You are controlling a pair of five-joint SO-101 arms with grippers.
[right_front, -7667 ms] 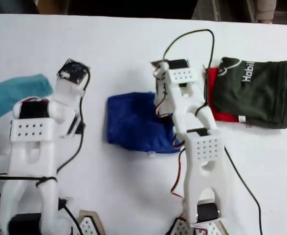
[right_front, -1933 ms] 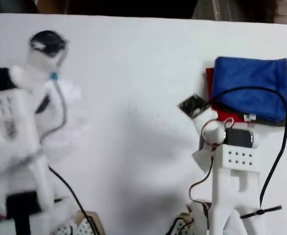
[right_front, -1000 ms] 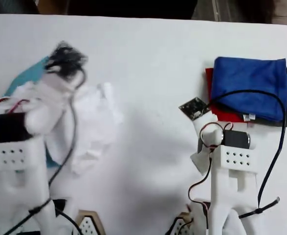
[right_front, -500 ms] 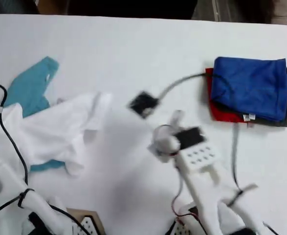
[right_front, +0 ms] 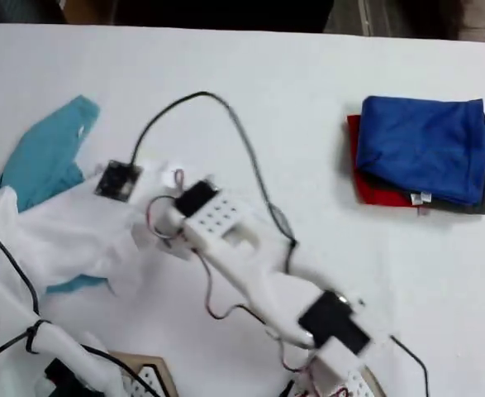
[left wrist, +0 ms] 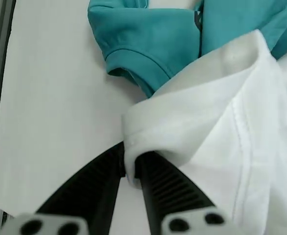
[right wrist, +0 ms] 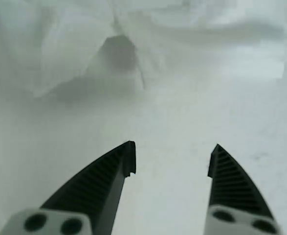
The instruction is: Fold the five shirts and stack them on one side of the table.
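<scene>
Pose: right tool point(right wrist: 173, 146) stretched far leftward, apart; left tool point(left wrist: 129, 166) clamped on white shirt point(left wrist: 221, 147).

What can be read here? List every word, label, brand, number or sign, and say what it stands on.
Nothing here can be read.
Too small to read: the small white tag at the near edge of the folded stack, under the blue shirt.
No print showing: the white shirt and the teal shirt.

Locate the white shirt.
In the high view the white shirt lies crumpled at the left of the table, partly over the teal shirt; the left gripper pinches its edge.
</scene>
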